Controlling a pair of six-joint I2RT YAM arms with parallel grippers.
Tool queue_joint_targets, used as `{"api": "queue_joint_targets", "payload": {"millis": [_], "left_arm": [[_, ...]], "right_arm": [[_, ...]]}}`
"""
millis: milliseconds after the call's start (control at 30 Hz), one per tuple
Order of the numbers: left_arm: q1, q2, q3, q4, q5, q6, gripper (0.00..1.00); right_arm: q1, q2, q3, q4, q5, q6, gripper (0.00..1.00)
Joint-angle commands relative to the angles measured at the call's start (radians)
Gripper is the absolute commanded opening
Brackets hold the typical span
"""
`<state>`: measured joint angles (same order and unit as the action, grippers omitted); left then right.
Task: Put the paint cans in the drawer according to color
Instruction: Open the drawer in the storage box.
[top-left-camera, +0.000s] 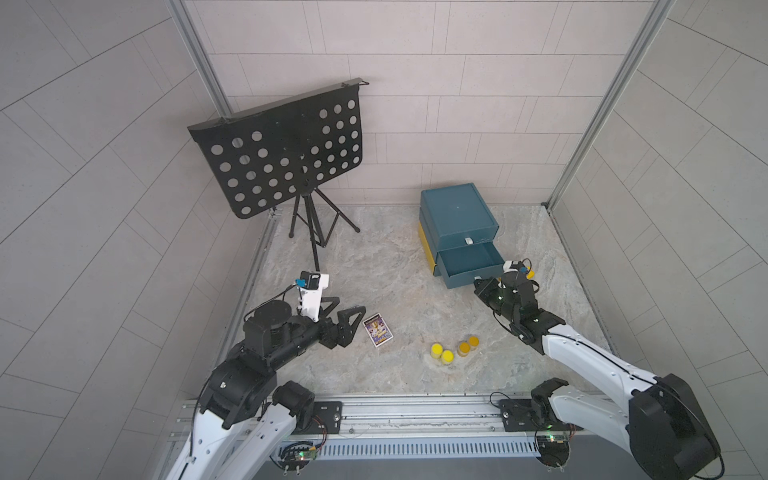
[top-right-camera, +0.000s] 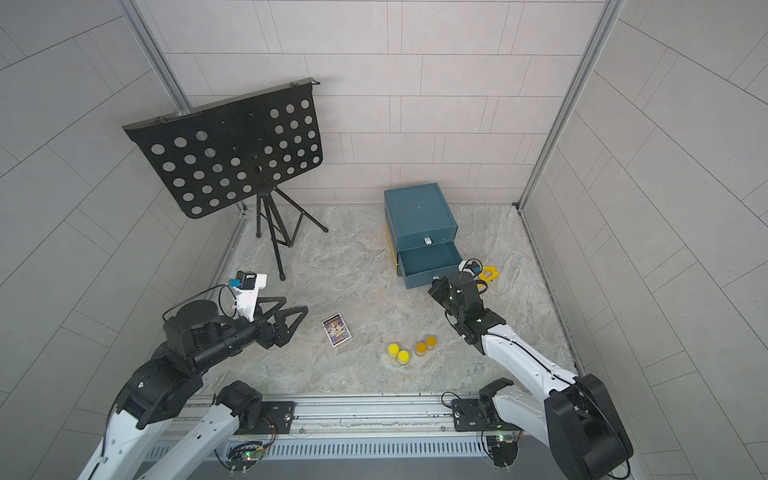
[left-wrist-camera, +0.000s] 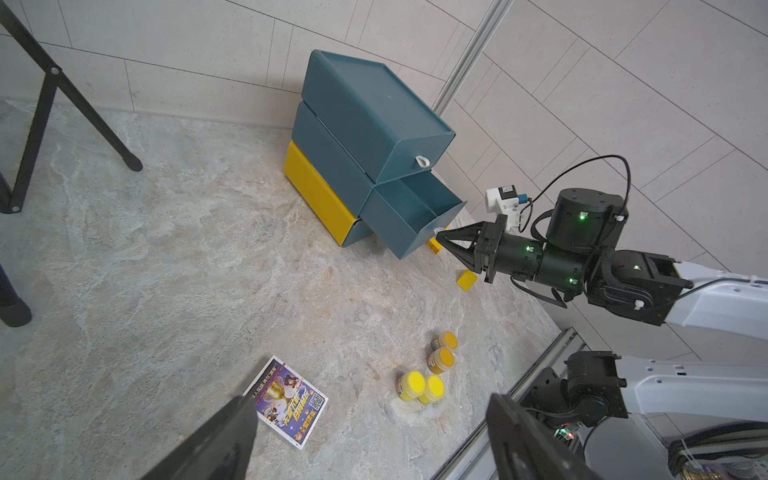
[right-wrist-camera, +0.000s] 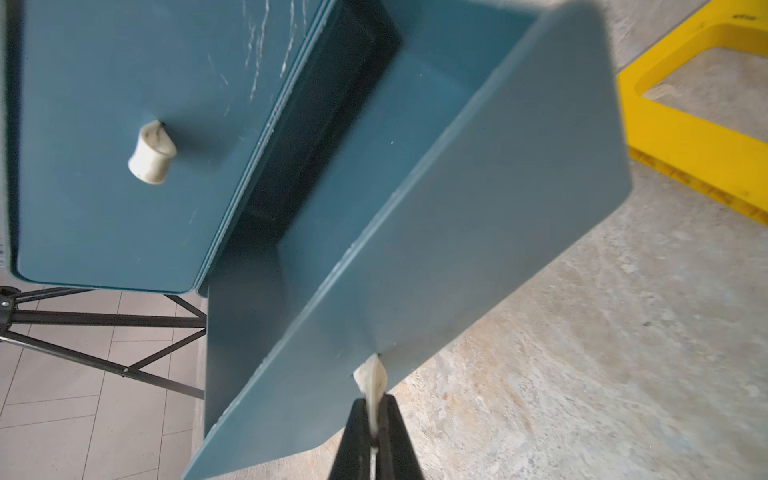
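Two yellow-lidded paint cans (top-left-camera: 441, 352) (left-wrist-camera: 422, 386) and two orange-lidded paint cans (top-left-camera: 468, 344) (left-wrist-camera: 443, 351) stand close together on the table near its front edge. At the back right stands the teal drawer unit (top-left-camera: 457, 212), with its middle drawer (top-left-camera: 471, 259) (right-wrist-camera: 478, 199) pulled out and nothing showing inside. My right gripper (right-wrist-camera: 376, 409) (top-left-camera: 478, 279) is shut on that drawer's white pull tab (right-wrist-camera: 372, 374). My left gripper (top-left-camera: 347, 305) (left-wrist-camera: 370, 401) hangs open over the left of the table, well away from the cans.
A printed card (top-left-camera: 378, 330) lies between my left gripper and the cans. A black music stand (top-left-camera: 282, 153) rises at the back left, its tripod legs (top-left-camera: 316, 232) on the table. A yellow frame (top-right-camera: 489, 272) lies right of the open drawer. The top drawer (right-wrist-camera: 104, 145) is shut.
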<state>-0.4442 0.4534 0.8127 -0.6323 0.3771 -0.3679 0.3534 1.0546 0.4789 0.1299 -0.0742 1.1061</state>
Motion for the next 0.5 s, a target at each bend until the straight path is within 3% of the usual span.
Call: {"api": "queue_joint_targets", "payload": {"millis": [0,300,333,467], "left_arm": [[0.007,-0.009,-0.004,0.025,-0.006,0.004,0.94],[0.006,-0.005,-0.003,0.025,-0.006,0.004,0.94],[0.007,-0.005,-0.003,0.025,-0.005,0.004,0.94],[0.007,-0.006,-0.002,0.023,-0.007,0.004,0.94]], "right_arm": [[0.002,-0.031,-0.008,-0.051,-0.01,-0.017,0.0],[0.002,-0.017,0.002,-0.07,-0.02,-0.03,0.0],[0.001,-0.013,0.008,-0.072,-0.021,-0.033,0.03],[0.001,-0.02,0.032,-0.115,-0.005,-0.064,0.39]]}}
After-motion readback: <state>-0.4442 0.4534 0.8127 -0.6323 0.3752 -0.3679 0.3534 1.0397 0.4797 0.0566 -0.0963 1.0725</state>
